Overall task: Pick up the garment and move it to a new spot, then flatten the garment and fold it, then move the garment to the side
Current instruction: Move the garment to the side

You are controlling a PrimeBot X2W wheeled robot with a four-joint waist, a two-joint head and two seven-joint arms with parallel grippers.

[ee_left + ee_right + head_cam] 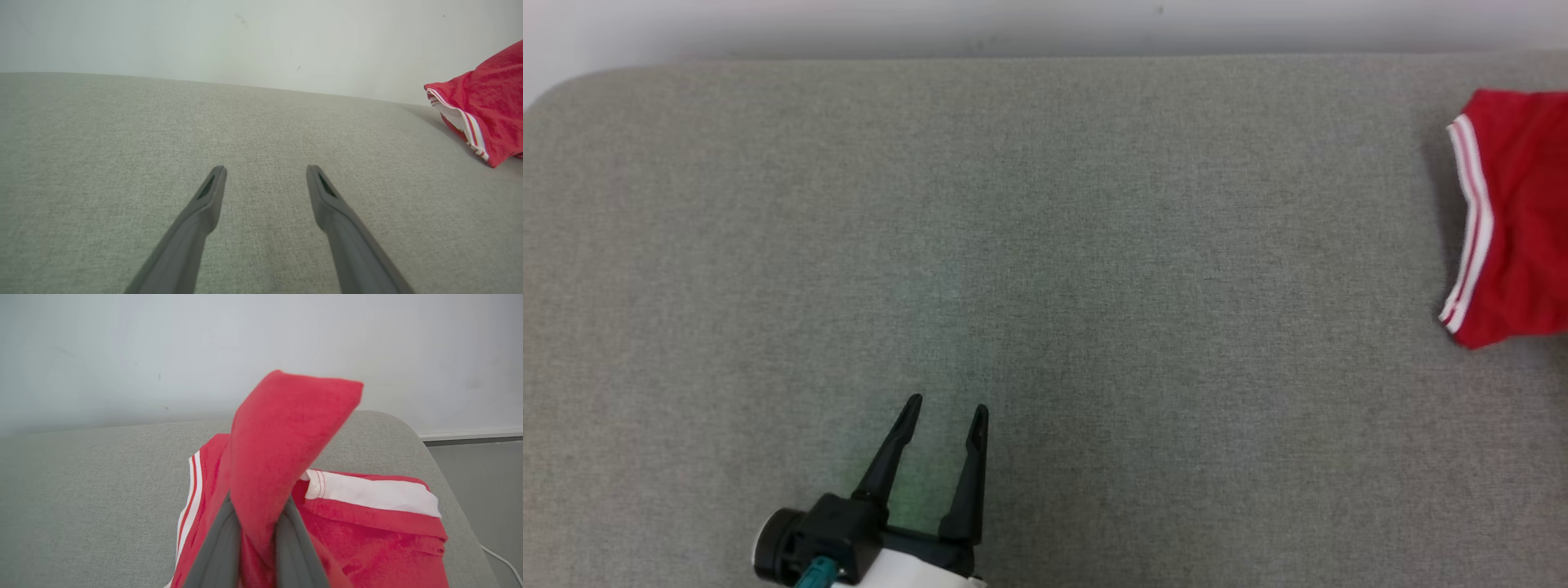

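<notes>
The garment (1515,220) is red with white-and-red striped trim and lies at the far right of the grey padded surface (1045,245), cut off by the head view's edge. In the right wrist view my right gripper (257,522) is shut on a fold of the garment (282,437), which stands up between the fingers above the rest of the cloth and its white band. My left gripper (947,412) is open over bare surface at the lower left, far from the garment. From the left wrist, the left gripper (265,173) holds nothing and the garment (486,106) lies at the right.
A pale wall (1045,24) runs behind the surface's far edge. The surface's rounded right corner (404,424) drops to a grey floor (482,482) where a thin white cable (502,559) lies.
</notes>
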